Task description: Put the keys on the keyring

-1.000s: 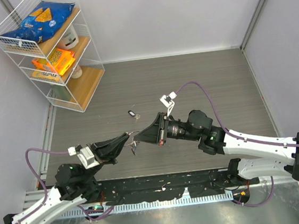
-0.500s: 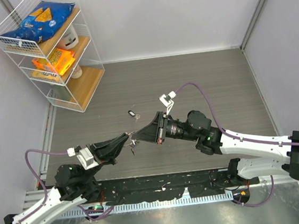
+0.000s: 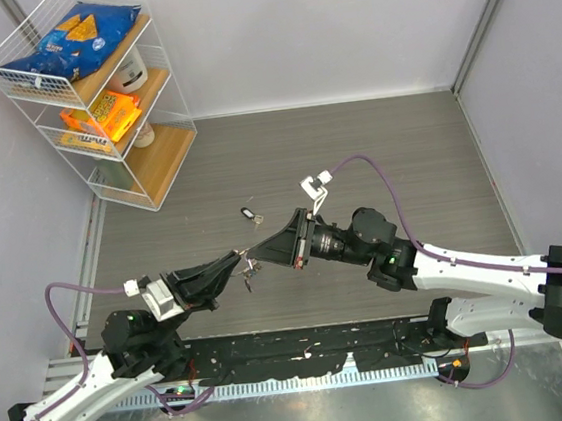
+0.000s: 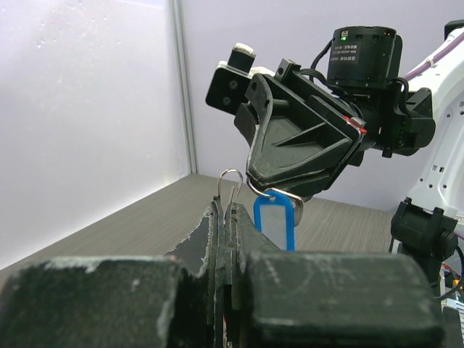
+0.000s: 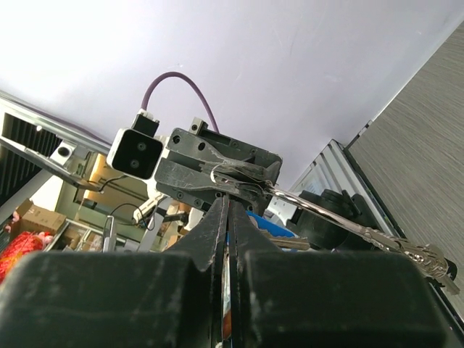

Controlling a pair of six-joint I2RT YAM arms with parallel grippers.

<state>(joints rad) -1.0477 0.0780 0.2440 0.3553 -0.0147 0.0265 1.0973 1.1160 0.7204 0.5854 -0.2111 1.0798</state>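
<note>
In the top view my left gripper (image 3: pixel 234 263) and right gripper (image 3: pixel 265 254) meet tip to tip above the near middle of the table. The left gripper (image 4: pixel 225 212) is shut on the keyring (image 4: pixel 230 181), whose thin silver wire loop sticks up out of its fingertips. My right gripper (image 5: pixel 228 204) is shut on a key with a blue tag (image 4: pixel 274 220) hanging under its tips, right beside the loop. In the right wrist view a long silver key (image 5: pixel 362 230) juts out from the keyring (image 5: pixel 221 174). One more of the keys (image 3: pixel 250 214), dark-tagged, lies on the table behind the grippers.
A white wire shelf rack (image 3: pixel 146 109) with snack bags stands at the back left. Grey walls close in the wooden tabletop (image 3: pixel 375 145). A purple cable (image 3: pixel 383 175) arches over the right arm.
Both grippers have barely moved, still tip to tip. Both stay shut.
</note>
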